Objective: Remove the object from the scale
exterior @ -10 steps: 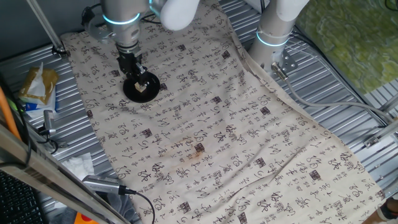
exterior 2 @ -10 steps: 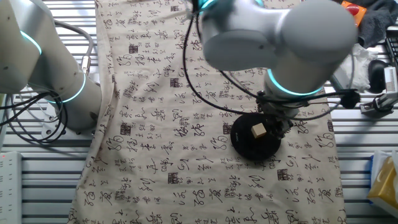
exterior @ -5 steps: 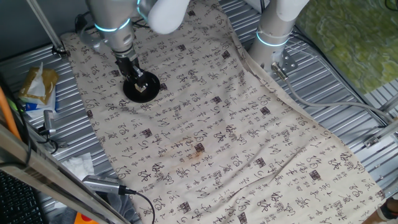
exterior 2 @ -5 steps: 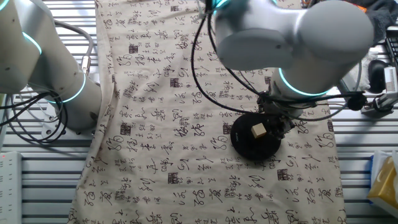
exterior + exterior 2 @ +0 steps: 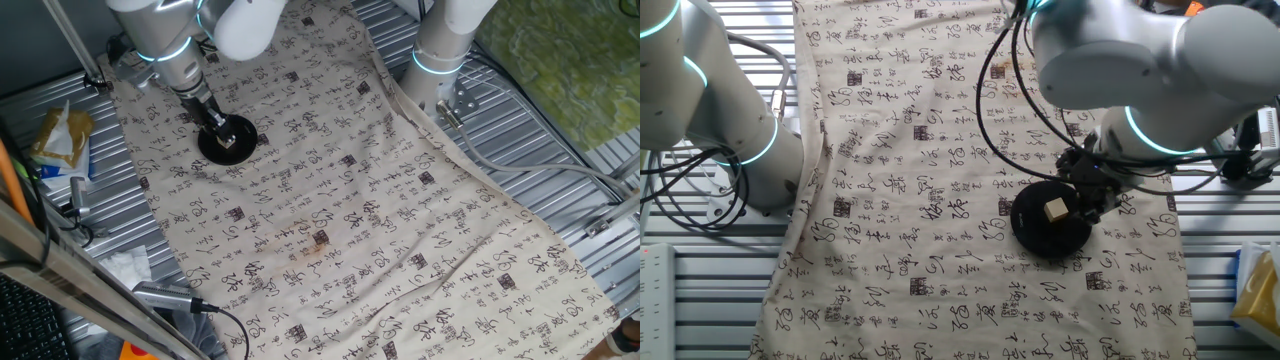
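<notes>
Cube-removal is the job, and it is at the reaching stage. Largest first: the printed cloth [image 5: 380, 200] covers the table, with a brownish stain [image 5: 320, 238] well away from the work. My arm [image 5: 1120, 45] leans in from the far corner over the scale [image 5: 1048, 218], a flat black disc lying on the cloth. My claw [image 5: 222, 131] is down at the disc's edge, and the wooden cube [image 5: 1056, 209] sits on the disc, off-centre, just beside my fingers [image 5: 1087, 196].

In one fixed view my claw hides the cube partly; in the other fixed view the cube's tan faces show free, so I judge I have not gripped it. Whether my fingers stand apart or together I cannot tell, as the wrist blocks them.

Against a second ago, my upper arm has swung farther out over the corner and the wrist now tilts more, while cube and disc lie unchanged.

Next I likely need to bracket the cube, close gently, and lift straight up without dragging the light disc.
</notes>
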{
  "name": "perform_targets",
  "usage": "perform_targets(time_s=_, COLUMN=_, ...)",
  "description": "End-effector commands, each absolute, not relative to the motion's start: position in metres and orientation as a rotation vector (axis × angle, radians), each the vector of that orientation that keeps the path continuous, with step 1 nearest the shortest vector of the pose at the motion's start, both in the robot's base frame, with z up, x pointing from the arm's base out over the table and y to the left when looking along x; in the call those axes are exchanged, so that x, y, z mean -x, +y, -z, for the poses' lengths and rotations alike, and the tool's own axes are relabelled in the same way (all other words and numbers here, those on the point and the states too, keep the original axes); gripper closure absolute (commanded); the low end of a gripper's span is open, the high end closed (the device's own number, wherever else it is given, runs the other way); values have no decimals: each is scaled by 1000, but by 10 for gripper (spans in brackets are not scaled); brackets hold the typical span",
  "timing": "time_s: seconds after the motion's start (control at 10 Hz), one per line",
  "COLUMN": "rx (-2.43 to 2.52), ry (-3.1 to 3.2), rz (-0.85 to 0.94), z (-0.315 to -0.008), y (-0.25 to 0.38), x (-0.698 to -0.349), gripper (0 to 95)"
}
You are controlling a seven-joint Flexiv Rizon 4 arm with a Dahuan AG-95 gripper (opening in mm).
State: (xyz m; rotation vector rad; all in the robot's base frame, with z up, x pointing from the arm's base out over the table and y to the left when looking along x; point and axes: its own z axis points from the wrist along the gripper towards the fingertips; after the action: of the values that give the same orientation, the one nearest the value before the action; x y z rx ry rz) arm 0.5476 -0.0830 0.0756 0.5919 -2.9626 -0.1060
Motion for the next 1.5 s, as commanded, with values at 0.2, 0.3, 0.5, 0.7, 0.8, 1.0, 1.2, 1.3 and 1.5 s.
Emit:
perform_targets(time_s=0.2, rx=-594, ry=-2948, rz=109, z=-70, y=-89, x=-544, gripper=380)
perform_targets(time_s=0.3, rx=-590, ry=-2951, rz=111, z=-70, y=-90, x=-542, gripper=380)
perform_targets(time_s=0.5, rx=-591, ry=-2959, rz=108, z=-70, y=-91, x=-541, gripper=380)
perform_targets(time_s=0.7, rx=-592, ry=-2967, rz=109, z=-69, y=-91, x=-541, gripper=380)
perform_targets(time_s=0.8, rx=-594, ry=-2970, rz=110, z=-69, y=-91, x=-541, gripper=380)
perform_targets(time_s=1.0, rx=-602, ry=-2969, rz=108, z=-69, y=-91, x=-541, gripper=380)
perform_targets(time_s=1.2, rx=-604, ry=-2969, rz=107, z=-69, y=-91, x=-541, gripper=380)
perform_targets(time_s=1.3, rx=-608, ry=-2968, rz=105, z=-69, y=-91, x=-541, gripper=380)
perform_targets(time_s=1.5, rx=-609, ry=-2969, rz=105, z=-69, y=-91, x=-541, gripper=380)
